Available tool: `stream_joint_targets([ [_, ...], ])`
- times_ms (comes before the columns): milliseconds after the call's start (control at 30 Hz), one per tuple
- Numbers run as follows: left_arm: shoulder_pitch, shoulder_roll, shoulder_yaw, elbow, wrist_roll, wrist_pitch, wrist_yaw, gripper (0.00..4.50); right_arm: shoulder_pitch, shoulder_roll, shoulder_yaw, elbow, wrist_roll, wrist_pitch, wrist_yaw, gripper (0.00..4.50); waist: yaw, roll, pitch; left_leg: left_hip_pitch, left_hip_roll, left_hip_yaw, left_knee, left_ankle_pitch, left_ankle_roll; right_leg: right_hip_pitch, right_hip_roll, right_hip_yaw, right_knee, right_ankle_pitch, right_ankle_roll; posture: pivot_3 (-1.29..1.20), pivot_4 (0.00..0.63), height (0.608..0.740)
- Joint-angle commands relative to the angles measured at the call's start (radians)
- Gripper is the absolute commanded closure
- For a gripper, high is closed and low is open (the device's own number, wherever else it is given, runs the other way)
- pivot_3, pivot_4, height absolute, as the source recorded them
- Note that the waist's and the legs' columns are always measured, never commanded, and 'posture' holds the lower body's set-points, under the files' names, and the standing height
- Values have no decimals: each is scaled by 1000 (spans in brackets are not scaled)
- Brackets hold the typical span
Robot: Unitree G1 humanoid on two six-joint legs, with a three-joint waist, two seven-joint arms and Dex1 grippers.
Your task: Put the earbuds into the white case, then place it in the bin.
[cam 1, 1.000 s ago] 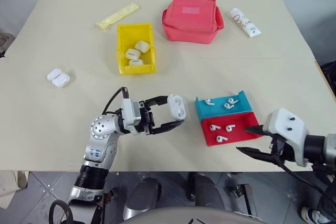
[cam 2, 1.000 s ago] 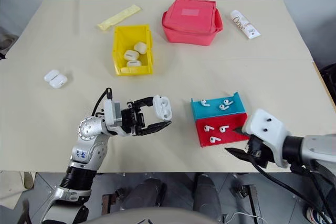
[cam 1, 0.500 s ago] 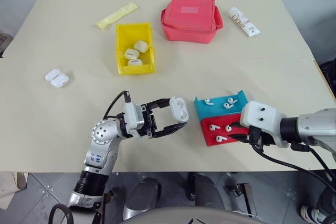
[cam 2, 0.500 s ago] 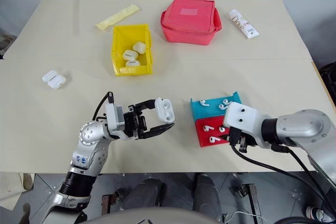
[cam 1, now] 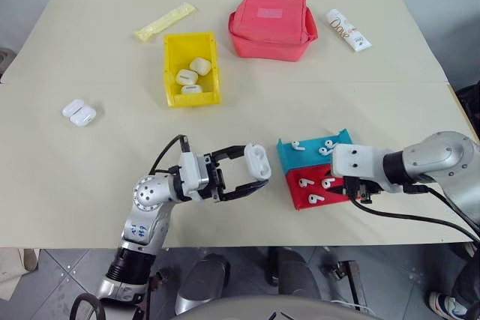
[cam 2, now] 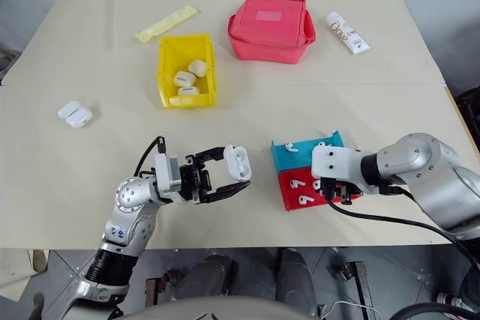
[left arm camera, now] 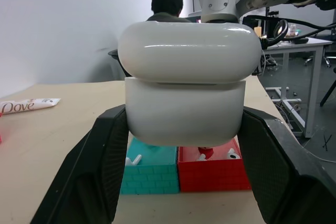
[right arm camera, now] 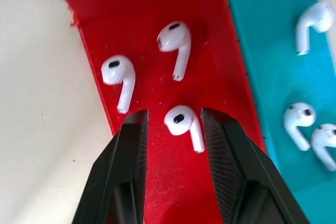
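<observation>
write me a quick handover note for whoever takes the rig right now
Left gripper: shut on the white case, held above the table, lid open.
Right gripper: open, fingers either side of one earbud in the red tray, not yet gripped.
Red tray holds three earbuds, blue tray three more.
Yellow bin already holds three cases; two more cases lie on the table.
Left: pick earbuds, load the case, bin it.

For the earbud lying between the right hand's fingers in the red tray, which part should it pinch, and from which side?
Best pinched across the round head of the earbud, coming straight down from above. It lies flat on the red tray floor, with its thin stem trailing off at an angle, so the bulb is the widest part to grip. The right hand already straddles it, fingers either side, apparently not yet touching.
</observation>
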Motion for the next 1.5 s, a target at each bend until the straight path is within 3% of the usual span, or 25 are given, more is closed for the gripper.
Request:
stream_joint_targets([
  [33, 9, 5, 3, -64, -1, -14, 16, 1736, -26, 19, 8, 22, -40, -39, 31, 2866, 0, 0, 0, 0, 0, 0, 0, 0, 0, 0, 0, 0, 0, 0, 0, 0, 150, 740],
  [900, 84, 50, 6, -169, -2, 25, 89, 1736, -51, 106, 34, 162, -186, -170, 138, 2866, 0, 0, 0, 0, 0, 0, -1, 0, -1, 0, 0, 0, 0, 1, 0, 0, 150, 740],
  [1067, 82, 51, 5, -170, -2, 27, 91, 1736, -48, 108, 28, 156, -189, -159, 141, 4018, 0, 0, 0, 1, 0, 0, -1, 0, -1, 0, 0, 0, 0, 1, 0, 0, 150, 740],
  [1200, 70, 48, 4, -151, -1, 24, 87, 1736, -53, 118, 16, 153, -180, -148, 134, 4023, 0, 0, 0, 1, 0, 0, -1, 0, -1, 0, 0, 0, 0, 1, 0, 0, 150, 740],
  [1367, 43, 37, -1, -108, -3, 16, 72, 1736, -42, 127, -49, 117, -124, -103, 123, 4023, 0, 1, 0, 0, 0, 0, -1, 0, -1, 0, 0, 0, 0, 1, 0, 0, 150, 740],
  [1500, -9, 7, -25, -20, -25, -4, 10, 1736, 85, 178, -384, -71, 176, -8, 127, 4023, 11, 2, 1, -1, 0, -1, -2, 1, -1, 0, 0, -1, -1, 1, 0, 0, 150, 740],
])
